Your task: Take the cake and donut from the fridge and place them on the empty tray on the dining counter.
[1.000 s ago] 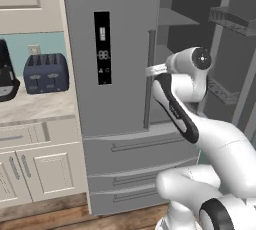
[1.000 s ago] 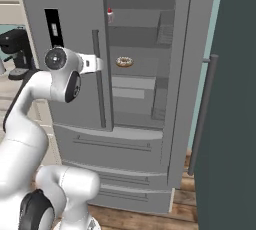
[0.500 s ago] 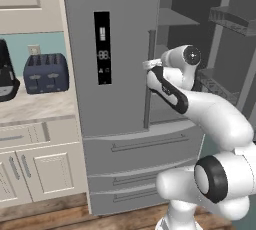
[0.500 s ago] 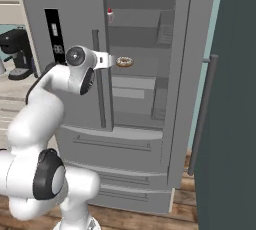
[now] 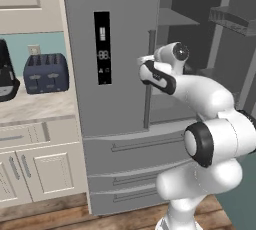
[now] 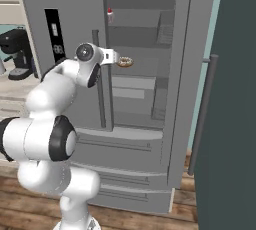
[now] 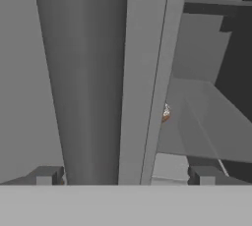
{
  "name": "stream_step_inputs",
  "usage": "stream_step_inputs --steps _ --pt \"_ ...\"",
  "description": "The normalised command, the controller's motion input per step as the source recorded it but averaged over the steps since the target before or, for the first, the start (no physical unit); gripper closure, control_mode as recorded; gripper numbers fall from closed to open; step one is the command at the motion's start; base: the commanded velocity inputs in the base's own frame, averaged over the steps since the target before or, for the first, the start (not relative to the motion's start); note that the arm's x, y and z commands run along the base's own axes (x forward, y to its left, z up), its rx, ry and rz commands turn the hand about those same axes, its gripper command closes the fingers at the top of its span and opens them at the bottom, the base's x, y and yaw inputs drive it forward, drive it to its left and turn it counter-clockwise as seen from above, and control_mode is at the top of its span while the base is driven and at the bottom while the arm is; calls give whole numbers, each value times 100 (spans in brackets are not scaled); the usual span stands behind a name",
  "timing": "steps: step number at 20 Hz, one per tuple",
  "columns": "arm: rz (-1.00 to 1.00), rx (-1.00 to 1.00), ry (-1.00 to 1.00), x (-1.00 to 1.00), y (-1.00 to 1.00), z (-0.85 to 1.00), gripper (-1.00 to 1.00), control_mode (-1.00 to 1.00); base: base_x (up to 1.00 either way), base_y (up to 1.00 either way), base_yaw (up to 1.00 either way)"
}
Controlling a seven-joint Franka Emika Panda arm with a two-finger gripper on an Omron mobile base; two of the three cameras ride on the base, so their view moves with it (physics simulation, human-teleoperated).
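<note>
Standing at the far left on the wall counter (image 5: 35, 105) are a black coffee machine (image 5: 6, 76) and a dark blue toaster (image 5: 46, 72), and next along is the fridge (image 5: 115, 39), its left door shut and its right door (image 6: 192, 74) swung wide. The gripper (image 6: 113, 57) sits at the edge of the shut door beside the bar handle (image 6: 98, 89), jaws spread wide and holding nothing, with that handle and door edge filling the space straight ahead of it. Inside the fridge the donut (image 6: 124, 62) lies on a middle shelf just right of the gripper, a small red-capped bottle (image 6: 110, 15) is on the shelf above, and wood flooring (image 6: 150, 219) runs below.
</note>
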Motion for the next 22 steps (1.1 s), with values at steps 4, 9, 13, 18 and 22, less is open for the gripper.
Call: stream_step_inputs --steps 4,9,13,18,22 --pt "0 0 -9 62 0 -41 -100 -100 0 0 0" --pt "0 0 -10 69 0 -32 -100 -100 0 0 0" --pt "0 0 -1 81 0 -9 100 -100 0 0 0" --pt "-3 -2 16 37 23 0 100 -100 0 0 0" --pt "-10 -8 49 -45 23 0 100 -100 0 0 0"
